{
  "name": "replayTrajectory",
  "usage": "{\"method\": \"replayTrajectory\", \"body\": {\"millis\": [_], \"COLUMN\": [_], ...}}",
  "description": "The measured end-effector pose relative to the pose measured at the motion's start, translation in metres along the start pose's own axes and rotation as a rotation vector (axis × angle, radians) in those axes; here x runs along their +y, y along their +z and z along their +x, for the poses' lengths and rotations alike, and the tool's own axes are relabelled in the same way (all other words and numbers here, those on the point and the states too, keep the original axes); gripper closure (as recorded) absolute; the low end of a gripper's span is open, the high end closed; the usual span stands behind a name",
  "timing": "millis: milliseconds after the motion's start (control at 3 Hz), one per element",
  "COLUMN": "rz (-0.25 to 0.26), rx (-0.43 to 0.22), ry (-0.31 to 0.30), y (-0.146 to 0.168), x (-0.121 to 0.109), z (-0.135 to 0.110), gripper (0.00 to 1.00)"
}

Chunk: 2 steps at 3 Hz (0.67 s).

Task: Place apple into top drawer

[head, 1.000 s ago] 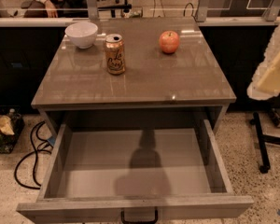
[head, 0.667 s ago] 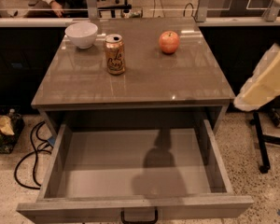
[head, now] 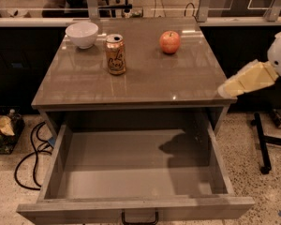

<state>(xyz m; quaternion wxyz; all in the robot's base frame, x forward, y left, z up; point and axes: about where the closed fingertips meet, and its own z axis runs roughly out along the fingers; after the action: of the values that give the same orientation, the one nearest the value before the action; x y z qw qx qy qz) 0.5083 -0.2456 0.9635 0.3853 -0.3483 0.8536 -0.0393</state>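
The gripper (head: 230, 87) hangs at the right edge of the view, a pale yellow wedge pointing left and slightly down, its tip just off the front right corner of the desk (head: 131, 86). How far it is open cannot be told from this angle; nothing is seen in its hold.

From that tip the apple (head: 169, 42) lies to the left and further back, well apart from the gripper, sitting alone on the rear right part of the desk top. Being round, it has no long axis to line up with. There is only the one arm, so the reach is a diagonal one over the desk's right side — back and inward.

Further left stand an orange-gold can (head: 115, 54) and, behind it near the rear left corner, a white bowl (head: 82, 34); both are well clear of the apple and, in my judgement, out of the path.

Below the desk's front edge the top drawer (head: 131, 175) is pulled fully out, nothing in it, its dark handle (head: 139, 218) at the bottom of the view — the apple's place, not yet filled.
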Motion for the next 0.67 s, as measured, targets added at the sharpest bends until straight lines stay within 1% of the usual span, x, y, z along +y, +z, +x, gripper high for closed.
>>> {"method": "replayTrajectory", "body": {"millis": [333,667], "rz": [0.081,0.118], "rx": [-0.138,-0.303], "ry": [0.066,0.11], "y": [0.029,0.058], "x": [-0.049,-0.076], "z": [-0.017,-0.037], "gripper": [0.0,0.0]}}
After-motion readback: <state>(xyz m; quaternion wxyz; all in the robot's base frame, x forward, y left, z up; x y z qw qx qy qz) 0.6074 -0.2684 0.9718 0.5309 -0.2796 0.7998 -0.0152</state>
